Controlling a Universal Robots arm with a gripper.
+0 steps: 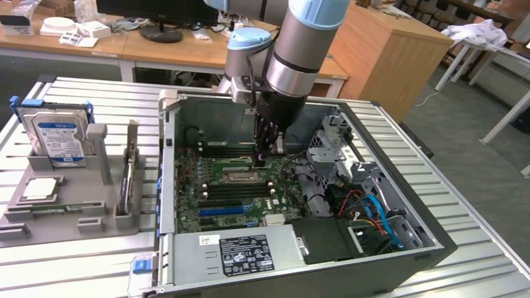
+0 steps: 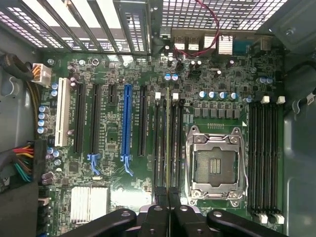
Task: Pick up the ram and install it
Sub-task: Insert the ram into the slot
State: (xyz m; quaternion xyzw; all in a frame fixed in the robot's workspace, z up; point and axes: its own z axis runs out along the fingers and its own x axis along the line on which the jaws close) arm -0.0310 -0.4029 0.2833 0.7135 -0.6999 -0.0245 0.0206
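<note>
Gripper: the gripper (image 1: 263,141) hangs upright inside the open computer case (image 1: 170,186), and its black fingers (image 2: 159,217) are pinched narrow on the ram.
Ram: the ram (image 2: 168,143) is held edge-on, a thin green strip running straight out from the fingertips. It lies in line with the black memory slots (image 2: 159,143) on either side of it. Whether it touches a slot or stands just above cannot be told.
Edges and room: the case's grey metal walls ring the gripper. The perforated rear panel (image 2: 222,19) lies beyond the far end of the ram. Open room is straight above the board.
Materials and shapes: the green motherboard (image 2: 113,187) is flat and crowded with small round capacitors. The square steel CPU socket (image 2: 215,165) sits just beside the gripper. A ribbed silver heat sink (image 2: 89,203) lies near the fingers on the other side.
Nearby slots: a long blue expansion slot (image 2: 127,123) and a white one (image 2: 61,111) run parallel to the ram. Four more black slots (image 2: 264,153) lie past the socket.
In the way: a metal drive cage (image 1: 331,139) and loose orange and blue cables (image 1: 373,208) crowd the side toward the exterior view's right. The power supply (image 1: 240,251) is well apart.
Outside the case: a silver-and-blue hard drive (image 1: 56,139) stands in a grey holder (image 1: 58,205), well apart toward the exterior view's left.
</note>
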